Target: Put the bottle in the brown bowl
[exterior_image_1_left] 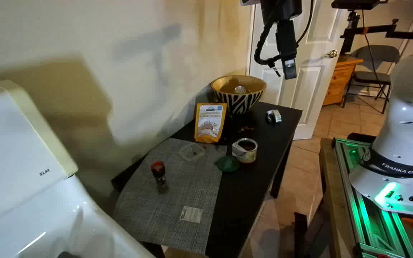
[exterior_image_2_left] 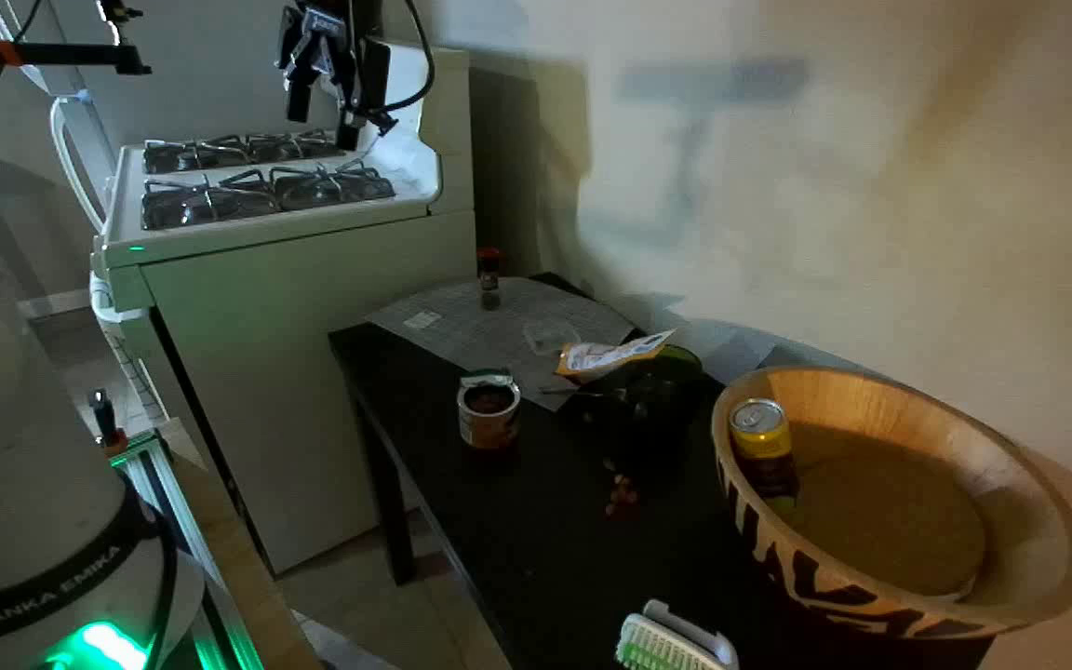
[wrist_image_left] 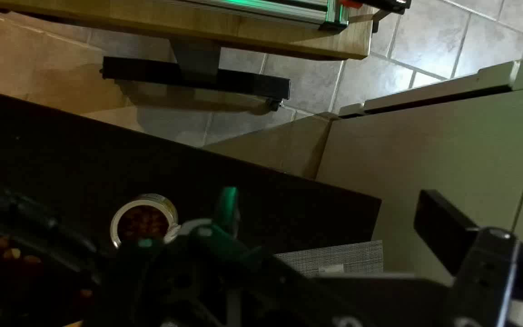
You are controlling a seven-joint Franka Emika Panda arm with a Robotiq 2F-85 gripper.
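Black surface (exterior_image_1_left: 273, 141): carries the things described below; a grey woven mat (exterior_image_1_left: 188, 190) covers its end beside the white stove (exterior_image_2_left: 331, 326).
Bottle (exterior_image_1_left: 159, 174): small, dark-bodied and red-topped; you find it upright on the mat in both exterior views, well apart from the bowl (exterior_image_1_left: 240, 102).
Bowl: golden-brown within, zebra-striped without, wide-rimmed; it stands at the opposite end of the surface from the bottle.
Can (exterior_image_2_left: 761, 442): yellow and dark, silver-topped; you see it inside the bowl, close by the wall.
Pincer (wrist_image_left: 327, 202): jaws apart; in the wrist view you look between them at the surface and the stove's side, and in both exterior views it hangs well above the surface.
Pouch (exterior_image_1_left: 209, 123): orange with a white panel; stands between the mat and the bowl.
Open tin (exterior_image_1_left: 250, 156): dark brown contents; rests beside the mat, its mouth facing you in the wrist view.
Green item (exterior_image_1_left: 228, 163): lies just beside the open tin; you cannot tell its kind.
Clear dish (exterior_image_1_left: 188, 150): lies on the mat between the bottle and the pouch.
Pale label (exterior_image_1_left: 191, 214): flat on the mat, near the bottle.
Brown pieces (exterior_image_2_left: 622, 498): scattered on the surface between the open tin and the bowl.
Brush (exterior_image_2_left: 671, 642): white and green; rests near the bowl.
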